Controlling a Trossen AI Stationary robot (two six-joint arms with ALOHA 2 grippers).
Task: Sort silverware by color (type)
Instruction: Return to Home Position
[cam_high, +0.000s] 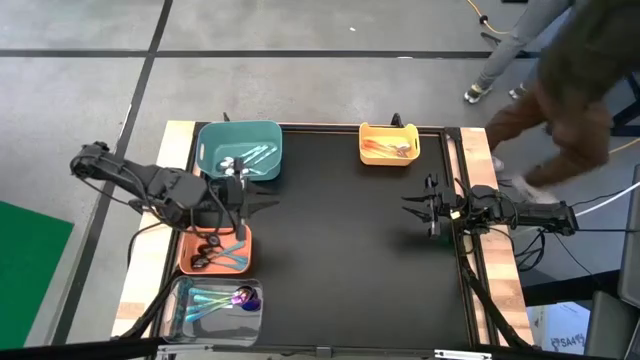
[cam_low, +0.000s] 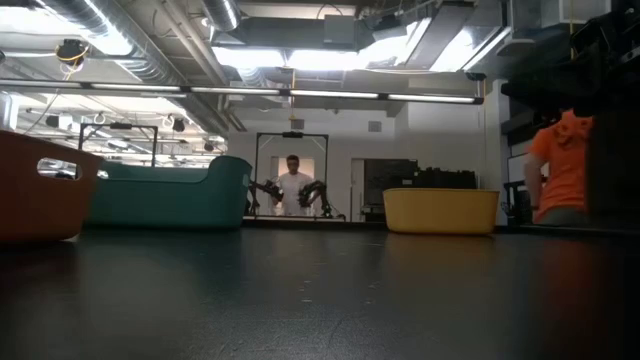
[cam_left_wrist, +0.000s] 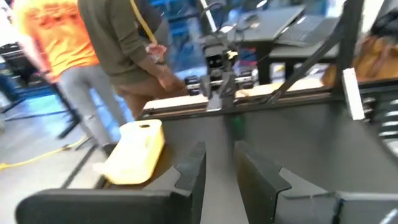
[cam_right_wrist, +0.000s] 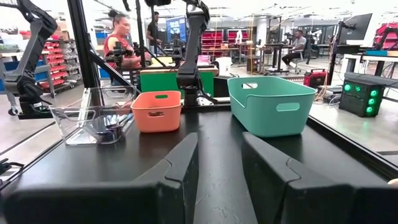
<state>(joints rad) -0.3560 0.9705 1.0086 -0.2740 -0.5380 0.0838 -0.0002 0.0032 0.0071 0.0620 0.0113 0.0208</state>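
Robotics lab: exposed ducts (cam_low: 135, 35), distant robot arms (cam_low: 312, 192)

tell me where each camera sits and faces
high view: overhead, looking straight down; left arm and right arm show.
low view: table-top height, level across the black table top into the room; right arm shows.
left wrist view: on the left arm, facing the right arm and yellow plastic bin; open left pincer shows.
right wrist view: on the right arm, facing the left arm and teal plastic bin; open right pincer shows.
shared: high and low views both show those two bins.
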